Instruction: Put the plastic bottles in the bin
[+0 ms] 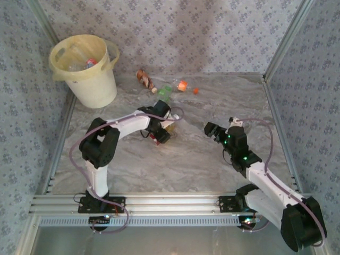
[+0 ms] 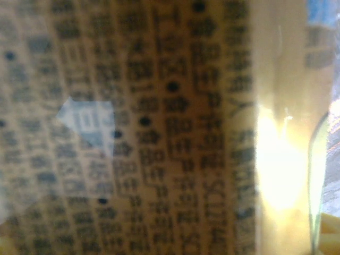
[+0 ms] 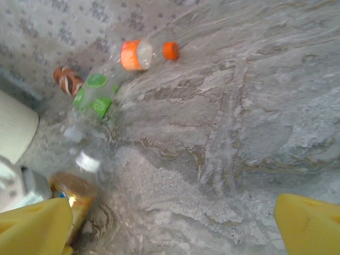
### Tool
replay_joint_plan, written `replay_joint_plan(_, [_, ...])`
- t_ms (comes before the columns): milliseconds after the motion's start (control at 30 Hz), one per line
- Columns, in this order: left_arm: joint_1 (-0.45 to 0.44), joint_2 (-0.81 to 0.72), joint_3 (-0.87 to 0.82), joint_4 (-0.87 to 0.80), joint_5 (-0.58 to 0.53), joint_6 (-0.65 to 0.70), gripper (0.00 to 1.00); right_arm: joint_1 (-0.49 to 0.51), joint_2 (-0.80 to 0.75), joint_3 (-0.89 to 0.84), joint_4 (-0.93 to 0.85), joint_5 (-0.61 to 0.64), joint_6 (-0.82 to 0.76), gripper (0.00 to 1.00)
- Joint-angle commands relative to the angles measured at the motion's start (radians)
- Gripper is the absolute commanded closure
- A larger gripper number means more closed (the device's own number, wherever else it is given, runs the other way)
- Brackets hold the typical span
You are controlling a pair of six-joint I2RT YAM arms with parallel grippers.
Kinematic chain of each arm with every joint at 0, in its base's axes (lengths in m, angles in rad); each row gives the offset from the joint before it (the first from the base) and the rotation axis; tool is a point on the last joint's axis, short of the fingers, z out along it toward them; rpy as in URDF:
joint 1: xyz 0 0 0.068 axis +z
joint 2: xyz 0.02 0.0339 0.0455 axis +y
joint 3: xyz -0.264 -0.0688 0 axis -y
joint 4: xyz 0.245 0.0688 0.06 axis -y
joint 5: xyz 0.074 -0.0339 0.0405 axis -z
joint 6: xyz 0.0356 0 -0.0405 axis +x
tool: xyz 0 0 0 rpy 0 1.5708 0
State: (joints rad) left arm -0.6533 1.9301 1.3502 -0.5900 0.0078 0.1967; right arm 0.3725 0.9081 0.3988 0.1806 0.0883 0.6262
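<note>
Top external view: left hand (image 1: 158, 133) sits over an amber-labelled bottle (image 2: 159, 133) mid-bench (image 1: 202, 162), its grip impossible to tell; right hand (image 3: 172, 204) spread wide, holding nothing. Three more bottles (image 1: 164, 91) lie near the back wall, others inside the cream bin (image 1: 90, 87).

Overhead rear view; wrists close; bottles (image 1: 166, 93) shared.

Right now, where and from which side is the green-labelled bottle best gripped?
Grip the green-labelled bottle across its labelled middle, coming straight down from above. It lies on its side on the table, so the round body offers two opposite flanks there. The brown-labelled bottle and orange-labelled bottle lie close beside it, so probably set the jaws across its length, not along it.
</note>
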Motion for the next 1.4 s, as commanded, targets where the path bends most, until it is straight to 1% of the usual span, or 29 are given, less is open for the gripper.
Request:
replay_joint_plan(0, [0.029, -0.069, 0.011, 0.027, 0.087, -0.040, 0.36, 0.004, 0.051, 0.038, 0.085, -0.080, -0.105, 0.00])
replay_joint_plan(67, [0.051, -0.076, 0.039, 0.028, 0.122, -0.074, 0.39, 0.004, 0.105, 0.043, 0.193, -0.108, -0.123, 0.00])
replay_joint_plan(133, [0.071, -0.086, 0.070, 0.042, 0.130, -0.121, 0.41, 0.009, 0.166, 0.064, 0.287, -0.131, -0.135, 0.00])
replay_joint_plan(233, [0.120, -0.105, 0.130, 0.086, 0.119, -0.227, 0.40, 0.024, 0.272, 0.103, 0.431, -0.152, -0.136, 0.00])
replay_joint_plan(333, [0.194, -0.095, 0.233, 0.106, 0.098, -0.366, 0.41, 0.041, 0.370, 0.169, 0.502, -0.142, -0.128, 0.00])
replay_joint_plan(400, [0.238, -0.079, 0.323, 0.097, 0.055, -0.432, 0.41, 0.050, 0.414, 0.215, 0.518, -0.131, -0.119, 0.00])
replay_joint_plan(500, [0.299, -0.061, 0.449, 0.099, -0.033, -0.480, 0.42, 0.065, 0.451, 0.254, 0.520, -0.090, -0.117, 0.00])
replay_joint_plan(633, [0.392, -0.021, 0.634, 0.115, -0.109, -0.520, 0.43, 0.062, 0.484, 0.270, 0.493, -0.088, -0.114, 0.00])
replay_joint_plan(733, [0.457, 0.026, 0.778, 0.133, -0.134, -0.548, 0.43, 0.058, 0.501, 0.275, 0.500, -0.068, -0.114, 0.00])
replay_joint_plan(833, [0.510, 0.082, 0.908, 0.161, -0.136, -0.537, 0.43, 0.058, 0.509, 0.277, 0.500, -0.048, -0.113, 0.00])
replay_joint_plan(967, [0.569, 0.166, 1.058, 0.163, -0.193, -0.530, 0.44, 0.059, 0.507, 0.287, 0.484, -0.032, -0.123, 0.00])
replay_joint_plan(1133, [0.614, 0.258, 1.209, 0.118, -0.253, -0.556, 0.43, 0.056, 0.511, 0.327, 0.439, -0.035, -0.129, 0.00])
replay_joint_plan(1267, [0.645, 0.295, 1.247, 0.073, -0.229, -0.613, 0.42, 0.065, 0.504, 0.330, 0.401, -0.020, -0.138, 0.00])
replay_joint_plan(1367, [0.653, 0.315, 1.271, 0.032, -0.220, -0.628, 0.40, 0.067, 0.487, 0.329, 0.371, -0.010, -0.143, 0.00])
